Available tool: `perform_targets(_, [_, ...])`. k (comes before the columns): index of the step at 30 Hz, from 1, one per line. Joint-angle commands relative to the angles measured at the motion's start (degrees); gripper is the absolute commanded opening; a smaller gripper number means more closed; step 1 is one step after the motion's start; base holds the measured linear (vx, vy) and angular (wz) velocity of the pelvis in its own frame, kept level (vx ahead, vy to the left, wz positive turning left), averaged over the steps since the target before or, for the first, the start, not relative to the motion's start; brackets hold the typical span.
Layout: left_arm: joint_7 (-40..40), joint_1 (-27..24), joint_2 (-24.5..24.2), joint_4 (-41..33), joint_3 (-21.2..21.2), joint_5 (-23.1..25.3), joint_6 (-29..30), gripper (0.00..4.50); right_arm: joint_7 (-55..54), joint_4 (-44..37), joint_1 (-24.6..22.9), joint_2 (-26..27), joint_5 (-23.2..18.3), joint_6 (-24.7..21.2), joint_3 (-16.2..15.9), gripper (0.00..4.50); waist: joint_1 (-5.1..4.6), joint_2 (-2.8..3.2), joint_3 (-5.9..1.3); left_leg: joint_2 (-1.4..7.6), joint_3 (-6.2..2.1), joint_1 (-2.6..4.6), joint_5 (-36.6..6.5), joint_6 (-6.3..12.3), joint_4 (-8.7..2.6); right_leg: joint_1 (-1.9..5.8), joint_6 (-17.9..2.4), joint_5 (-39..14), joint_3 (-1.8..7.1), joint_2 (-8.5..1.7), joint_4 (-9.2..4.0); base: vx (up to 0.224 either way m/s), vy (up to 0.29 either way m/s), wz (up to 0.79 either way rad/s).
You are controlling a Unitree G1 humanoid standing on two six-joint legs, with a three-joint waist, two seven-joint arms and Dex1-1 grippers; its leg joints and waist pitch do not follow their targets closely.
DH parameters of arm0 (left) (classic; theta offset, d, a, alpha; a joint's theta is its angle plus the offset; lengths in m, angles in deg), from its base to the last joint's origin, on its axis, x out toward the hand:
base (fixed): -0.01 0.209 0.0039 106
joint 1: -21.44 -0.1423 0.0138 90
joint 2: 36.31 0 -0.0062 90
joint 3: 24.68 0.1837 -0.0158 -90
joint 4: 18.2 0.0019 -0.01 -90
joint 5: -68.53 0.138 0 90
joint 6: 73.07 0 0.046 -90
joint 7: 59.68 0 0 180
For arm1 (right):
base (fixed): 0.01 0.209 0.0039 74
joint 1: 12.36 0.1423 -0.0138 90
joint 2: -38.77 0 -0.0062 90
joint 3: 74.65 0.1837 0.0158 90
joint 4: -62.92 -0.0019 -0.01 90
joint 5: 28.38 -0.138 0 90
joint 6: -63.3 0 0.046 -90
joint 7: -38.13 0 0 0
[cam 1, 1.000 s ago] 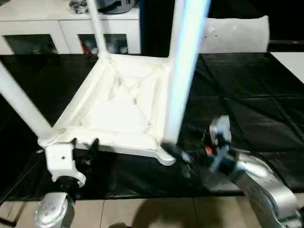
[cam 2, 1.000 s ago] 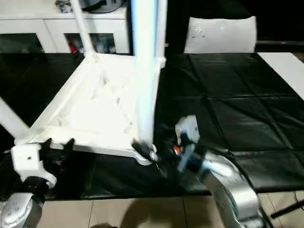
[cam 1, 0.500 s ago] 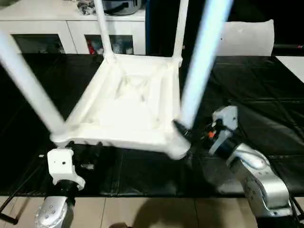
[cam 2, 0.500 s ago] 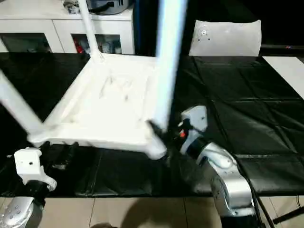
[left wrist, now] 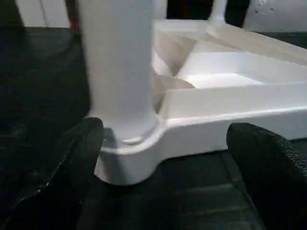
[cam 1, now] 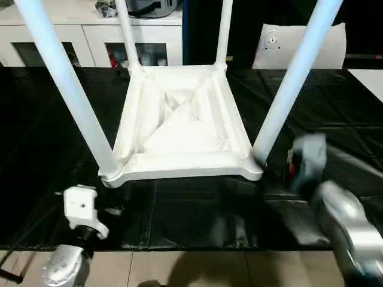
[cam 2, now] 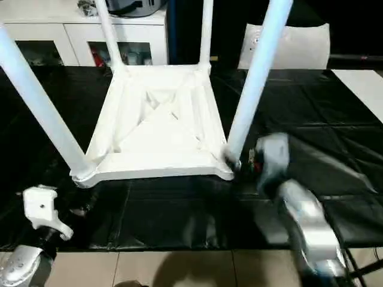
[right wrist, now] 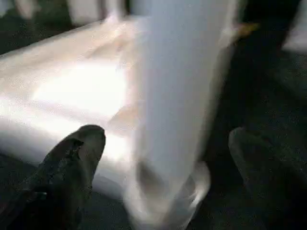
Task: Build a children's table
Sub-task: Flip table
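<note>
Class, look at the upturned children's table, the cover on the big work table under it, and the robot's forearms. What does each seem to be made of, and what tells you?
Children's table: likely moulded white plastic, smooth and slightly glossy; ribs cross its underside and its tube legs match it.
Work table cover: looks like thin black plastic sheeting or vinyl; it is shiny and creased.
Forearms: probably metal or silver-painted casing, with a satin sheen.

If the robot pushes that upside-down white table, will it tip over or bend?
Probably not tip: the children's table lies flat on its wide top on the black work table, all four legs up. Its ribbed underside suggests stiffness. It looks like light plastic, so it may slide instead.
</note>
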Motion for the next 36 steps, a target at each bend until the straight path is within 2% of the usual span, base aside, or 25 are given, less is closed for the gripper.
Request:
perform_targets(1, [-2.47,0.64,-0.51,0.42,-1.95,0.65,-0.26,4.47,2.4,-4.02,-2.67,-1.29,-1.08,-2.54,-2.34,4.5,-0.03,-0.33,-2.13,4.63,-1.78,-0.04,-14.39,2.72,-4.86,1.46,-6.73,-14.96,4.22,-5.99,-4.97,0.0,0.0,0.0])
perform_targets(2, [-2.82,0.83,-0.33,0.24,-2.48,0.08,-0.18,4.47,3.09,-5.17,-3.68,-1.85,-1.78,-3.62,-2.7,4.5,0.01,-0.06,-2.01,4.66,-1.86,0.18,-15.8,2.32,-4.9,1.22,-6.35,-17.34,4.19,-6.07,-5.22,0.0,0.0,0.0])
perform_targets(3, [-2.76,1.05,-0.44,0.08,-2.75,-0.43,0.14,4.47,4.21,-6.53,-4.68,-2.37,-3.13,-4.71,-2.96,4.5,-0.07,-0.2,-2.0,4.59,-1.8,0.17,-16.24,2.19,-4.9,1.23,-6.21,-17.99,4.2,-6.02,-5.39,0.0,0.0,0.0])
perform_targets(4, [-2.26,1.45,-0.7,0.06,-2.91,-1.22,0.69,4.47,5.56,-8.04,-5.59,-2.92,-4.66,-5.66,-3.28,4.5,-0.05,-0.2,-1.72,4.57,-1.93,0.22,-17.84,1.88,-5.1,1.12,-5.32,-21.23,4.22,-6.07,-5.73,0.0,0.0,0.0])
perform_targets(5, [-1.21,2.11,-1.11,0.69,-2.83,-2.06,1.13,4.47,6.46,-8.94,-5.86,-3.12,-5.32,-5.48,-3.71,4.5,-0.01,-0.06,-1.7,4.47,-1.94,0.37,-18.62,1.7,-5.03,1.0,-5.02,-22.76,4.22,-6.15,-5.9,0.0,0.0,0.0])
perform_targets(8, [-0.28,3.04,-1.65,-0.48,-2.27,-2.93,2.99,4.47,7.51,-9.98,-5.67,-3.03,-5.66,-5.1,-4.31,4.5,-0.08,-0.19,-1.58,4.46,-2.14,0.67,-20.3,0.52,-5.14,0.66,-3.78,-26.37,4.23,-6.23,-6.31,0.0,0.0,0.0])
perform_targets(10, [1.31,5.84,-3.61,-1.95,-0.72,-3.15,6.22,4.47,7.5,-10.8,-3.71,-1.31,-6.14,-5.16,-5.56,4.5,-0.17,0.16,-1.82,4.42,-2.24,0.9,-20.4,-0.02,-5.17,0.39,-4.17,-24.89,4.35,-6.02,-6.03,0.0,0.0,0.0])
perform_targets(11, [1.63,7.25,-4.27,-1.11,-0.46,-2.98,7.0,4.47,7.07,-10.71,-2.73,-0.39,-5.91,-5.04,-6.07,4.5,-0.26,0.08,-1.86,4.42,-2.24,0.83,-20.08,-0.09,-5.19,0.44,-4.41,-23.98,4.31,-5.97,-5.88,0.0,0.0,0.0])
perform_targets(14, [0.87,9.12,-4.87,0.22,-0.44,-2.01,8.27,4.47,6.5,-10.49,-1.6,0.58,-5.54,-5.07,-6.77,4.5,-0.3,0.34,-1.9,4.48,-2.23,0.88,-19.42,-0.45,-5.23,0.47,-5.45,-20.96,4.3,-5.89,-5.55,0.0,0.0,0.0])
perform_targets(15, [-0.13,10.48,-5.19,1.34,-0.76,-1.17,8.68,4.21,6.27,-10.29,-0.89,1.25,-5.35,-5.05,-7.35,4.5,-0.23,0.47,-2.16,4.65,-2.2,0.72,-17.83,-0.52,-5.18,0.77,-6.33,-17.21,4.37,-5.88,-5.09,0.0,0.0,0.0])
perform_targets(16, [-1.1,11.74,-5.55,2.44,-1.08,-0.6,8.84,4.21,6.12,-10.09,-0.25,1.82,-5.33,-4.93,-7.93,4.5,-0.21,0.48,-2.31,4.53,-2.05,0.82,-17.36,-0.49,-5.1,0.69,-6.64,-15.37,4.43,-5.72,-4.86,0.0,0.0,0.0])
perform_targets(18, [-2.72,13.85,-5.82,3.63,-1.93,-0.38,8.96,4.08,5.55,-9.29,0.84,3.08,-4.74,-4.2,-8.91,4.5,-0.04,0.49,-2.65,4.52,-2.04,0.47,-14.58,-0.11,-4.97,1.04,-7.44,-10.79,4.43,-5.83,-4.32,0.0,0.0,0.0])
perform_targets(20, [-3.05,15.37,-5.99,3.74,-2.26,-0.83,9.05,3.83,5.12,-7.93,1.88,4.3,-4.12,-3.63,-9.53,4.5,0.06,0.7,-2.88,4.54,-2.06,0.43,-13.1,0.08,-4.82,1.2,-8.28,-8.48,4.34,-6.0,-4.0,0.0,0.0,0.0])
perform_targets(22, [-2.65,15.72,-6.24,3.28,-2.05,-1.35,9.62,3.69,5.06,-7.01,2.51,4.89,-3.89,-3.28,-9.71,4.5,0.12,0.63,-3.07,4.64,-1.96,0.21,-10.58,0.55,-4.61,1.33,-9.22,-4.06,4.32,-5.92,-3.48,0.0,0.0,0.0])
perform_targets(23, [-2.63,15.73,-6.24,3.25,-2.03,-1.36,9.63,3.69,5.05,-6.96,2.54,4.91,-3.88,-3.26,-9.71,4.5,0.12,0.62,-3.11,4.62,-1.91,0.15,-10.26,0.72,-4.56,1.34,-9.41,-3.32,4.3,-5.92,-3.38,0.0,0.0,0.0])
perform_targets(25, [-1.82,15.81,-6.34,2.65,-1.31,-1.22,9.76,3.35,4.86,-5.53,3.6,5.65,-3.86,-2.68,-9.73,4.5,0.13,0.59,-3.28,4.48,-1.78,0.02,-9.01,1.25,-4.34,1.39,-9.93,-2.09,4.25,-5.97,-3.21,0.0,0.0,0.0])
perform_targets(26, [-1.7,15.8,-6.32,2.64,-1.14,-1.1,9.73,3.31,4.88,-5.3,3.76,5.71,-3.86,-2.61,-9.71,4.5,0.19,0.27,-3.51,4.45,-1.74,-0.19,-7.18,1.82,-4.07,1.52,-10.09,-0.61,4.27,-6.05,-2.94,0.0,0.0,0.0])
perform_targets(27, [-1.86,15.87,-6.19,2.58,-0.69,-1.06,9.46,3.26,4.97,-4.52,4.36,5.87,-3.64,-2.38,-9.91,4.5,0.2,0.39,-3.18,4.5,-1.58,-0.21,-7.83,2.21,-4.15,1.14,-10.22,-1.73,4.24,-5.98,-3.17,0.0,0.0,0.0])
perform_targets(30, [-1.92,15.71,-6.07,2.28,-0.41,-1.15,9.6,2.9,5.61,-4.04,4.79,5.87,-3.54,-2.22,-10.32,4.5,0.2,0.44,-2.86,4.56,-1.57,0.0,-11.71,1.32,-4.42,1.07,-9.23,-8.11,4.28,-5.99,-3.84,0.0,0.0,0.0])
perform_targets(33, [-1.57,14.96,-6.13,1.58,0.24,-1.18,9.97,2.8,6.08,-3.74,4.95,5.81,-3.42,-2.08,-10.6,4.5,0.27,0.53,-2.84,4.7,-1.64,0.14,-12.89,0.69,-4.57,0.9,-8.5,-9.71,4.33,-5.87,-3.97,0.0,0.0,0.0])
perform_targets(35, [-1.36,14.67,-6.22,1.47,0.7,-1.1,10.0,2.45,6.57,-3.19,5.24,5.59,-3.38,-1.84,-10.83,4.5,0.33,0.42,-2.93,4.75,-1.68,0.14,-12.59,0.59,-4.57,0.93,-8.45,-8.98,4.36,-5.92,-3.86,0.0,0.0,0.0])
perform_targets(36, [-1.36,14.67,-6.22,1.49,0.72,-1.1,10.01,2.45,6.63,-3.11,5.29,5.57,-3.4,-1.82,-10.85,4.5,0.33,0.49,-2.96,4.73,-1.7,0.1,-12.33,0.55,-4.56,0.94,-8.57,-8.29,4.33,-5.88,-3.77,0.0,0.0,0.0])
